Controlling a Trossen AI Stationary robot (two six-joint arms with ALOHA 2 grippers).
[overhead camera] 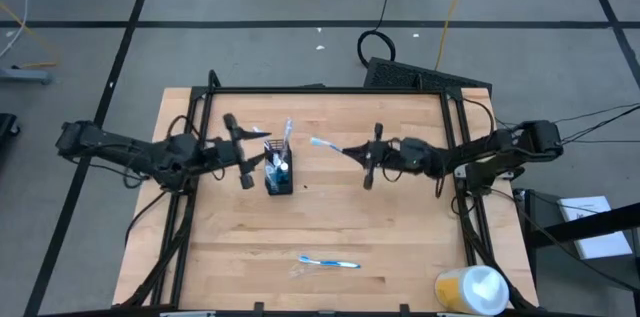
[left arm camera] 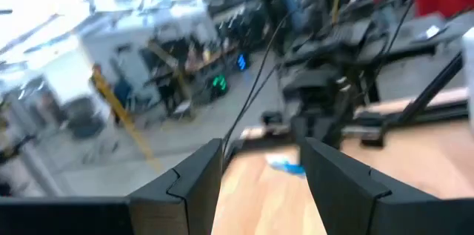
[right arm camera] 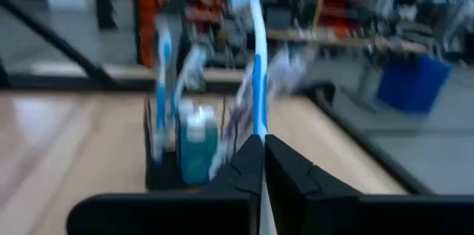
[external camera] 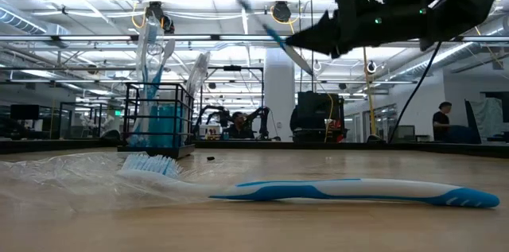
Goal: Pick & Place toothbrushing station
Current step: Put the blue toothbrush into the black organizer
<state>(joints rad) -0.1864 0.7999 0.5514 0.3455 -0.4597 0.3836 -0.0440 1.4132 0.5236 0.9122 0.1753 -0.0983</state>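
Currently the right gripper point(overhead camera: 368, 161), above the bench's middle toward its right edge, is clenched on a blue-and-white toothbrush point(overhead camera: 328, 145). Just left of centre stands the black mesh holder point(overhead camera: 279, 179), with the left gripper point(overhead camera: 240, 152) beside it, fingers spread and grasping nothing. Another toothbrush point(overhead camera: 328, 262) lies near the front edge.

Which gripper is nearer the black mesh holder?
Left. The left gripper hovers open right beside the black mesh holder; the right gripper, shut on a toothbrush, is farther off on its other side.
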